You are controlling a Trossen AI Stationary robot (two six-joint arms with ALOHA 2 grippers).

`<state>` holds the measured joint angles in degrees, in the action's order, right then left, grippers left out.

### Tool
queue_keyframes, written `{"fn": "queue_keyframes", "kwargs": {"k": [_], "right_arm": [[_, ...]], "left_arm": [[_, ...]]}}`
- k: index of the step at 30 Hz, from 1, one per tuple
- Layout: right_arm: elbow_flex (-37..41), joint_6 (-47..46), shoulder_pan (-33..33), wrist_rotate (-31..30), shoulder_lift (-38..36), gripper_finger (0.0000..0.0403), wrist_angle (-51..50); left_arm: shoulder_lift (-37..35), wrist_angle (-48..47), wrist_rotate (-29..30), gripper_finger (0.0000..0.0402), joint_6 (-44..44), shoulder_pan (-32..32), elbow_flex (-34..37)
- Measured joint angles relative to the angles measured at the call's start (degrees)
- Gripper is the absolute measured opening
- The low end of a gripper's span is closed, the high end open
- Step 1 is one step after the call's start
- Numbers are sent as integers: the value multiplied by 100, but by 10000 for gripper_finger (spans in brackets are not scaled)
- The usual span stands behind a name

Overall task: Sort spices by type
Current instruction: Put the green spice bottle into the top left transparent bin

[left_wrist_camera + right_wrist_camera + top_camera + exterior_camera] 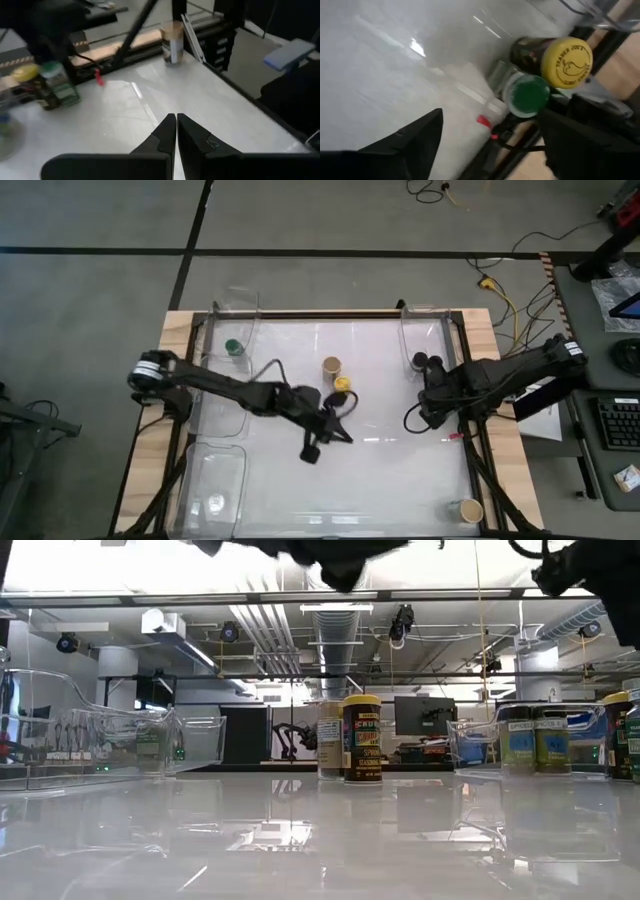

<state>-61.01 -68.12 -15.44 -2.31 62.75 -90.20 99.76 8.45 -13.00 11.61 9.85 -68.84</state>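
Ahead of my shut left fingers [176, 131] the white glossy tabletop [400, 480] lies bare up to a tan-lidded jar [172, 42] at the far corner. Mid-table, a tan-lidded cylinder jar [332, 367] and a yellow-lidded jar [342, 384] stand just beside my left arm. Clear plastic bins [222, 480] line the left edge. Beyond my spread right fingers [490, 135] stand a green-lidded jar [526, 96] and a yellow-lidded dark jar [566, 62].

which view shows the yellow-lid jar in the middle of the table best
The low view: the yellow-lid jar stands upright beside the tan-lid jar, label facing the camera. The high view shows only its lid from above. Neither wrist view clearly shows it.
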Motion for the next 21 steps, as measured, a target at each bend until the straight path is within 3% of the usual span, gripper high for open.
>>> {"fn": "queue_keyframes", "kwargs": {"k": [6, 9, 14, 21], "right_arm": [[50, 1114, 183, -45, 511, 335, 25], [139, 1330, 379, 305, 653, 327, 26], [470, 1755, 742, 886, 589, 312, 12], [831, 1726, 1218, 770, 329, 316, 15]], "left_arm": [[666, 755, -10, 0, -104, 36, 4], [885, 1050, -6, 0, -160, 34, 4], [1111, 1611, -6, 0, -163, 34, 4], [1174, 1875, 3, 0, -214, 34, 2]]}}
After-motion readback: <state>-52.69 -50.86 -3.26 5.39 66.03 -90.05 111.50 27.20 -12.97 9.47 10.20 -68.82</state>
